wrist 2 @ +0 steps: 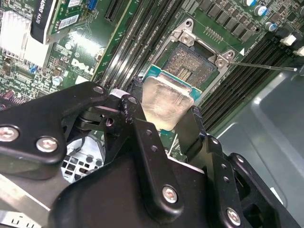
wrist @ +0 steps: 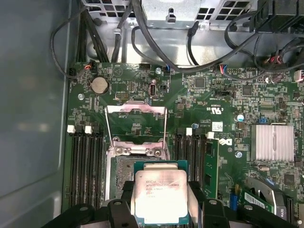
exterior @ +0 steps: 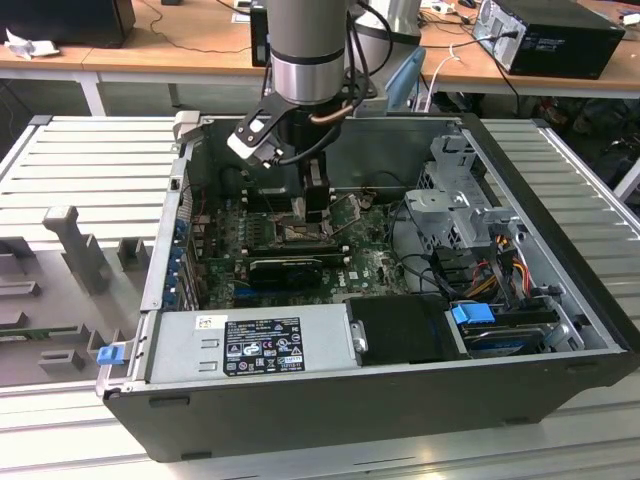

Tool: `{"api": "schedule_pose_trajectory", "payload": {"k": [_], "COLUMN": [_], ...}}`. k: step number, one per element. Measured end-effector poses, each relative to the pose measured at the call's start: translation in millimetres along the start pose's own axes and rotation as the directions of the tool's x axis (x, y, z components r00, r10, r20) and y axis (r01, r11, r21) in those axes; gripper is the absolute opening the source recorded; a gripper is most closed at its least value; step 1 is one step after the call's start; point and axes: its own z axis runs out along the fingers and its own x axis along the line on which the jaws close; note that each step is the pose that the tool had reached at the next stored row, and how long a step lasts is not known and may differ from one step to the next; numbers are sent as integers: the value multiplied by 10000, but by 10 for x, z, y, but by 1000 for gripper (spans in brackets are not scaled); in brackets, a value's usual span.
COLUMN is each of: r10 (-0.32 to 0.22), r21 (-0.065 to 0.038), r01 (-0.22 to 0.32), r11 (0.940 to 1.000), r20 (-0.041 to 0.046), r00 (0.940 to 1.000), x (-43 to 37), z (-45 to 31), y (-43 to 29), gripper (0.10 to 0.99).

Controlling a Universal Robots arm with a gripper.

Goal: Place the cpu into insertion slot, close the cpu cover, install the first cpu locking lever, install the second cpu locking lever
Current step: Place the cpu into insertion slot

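Hand narrow, black fingers pinching two opposite edges of the cpu: small flat square chip, silver-grey metal lid up. Same grip in the first wrist view: hand, cpu.

Under and just beyond the hand is the insertion slot, a square black-rimmed socket with a pale pin field. The chip overlaps its near part; the far part is exposed.

Judgement: placing step, chip not seated. To do it well: keep the chip level, square its edges to the socket rim, go straight down, no sideways drag over the pins.

Just past the slot, the cpu cover, a thin silver metal frame with a big cut-out, is swung up clear. A thin wire locking lever juts out sideways, unlatched. Long black memory slots flank the hand.

Further off: finned silver heatsink, black cables.

Can't make out: the chip-to-pin gap, the key notches under the fingers, the second lever.

Exterior view: hand deep in the open black tower case on a ribbed grey worktop.
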Motion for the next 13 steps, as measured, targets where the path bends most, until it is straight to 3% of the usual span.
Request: {"api": "schedule_pose_trajectory", "payload": {"k": [5,8,10,13], "r10": [14,25,50,503], "r21": [136,131,129,120], "r01": [-14,-25,-49,-503], "r11": [9999,9999,9999,9987], "r20": [-2,6,-46,-26], "r00": [10000,10000,10000,9987], "x": [-2,-2,-1,-1], "z": [87,136,177,214], "y": [-7,-11,-15,-16], "gripper": [529,529,529,529]}}
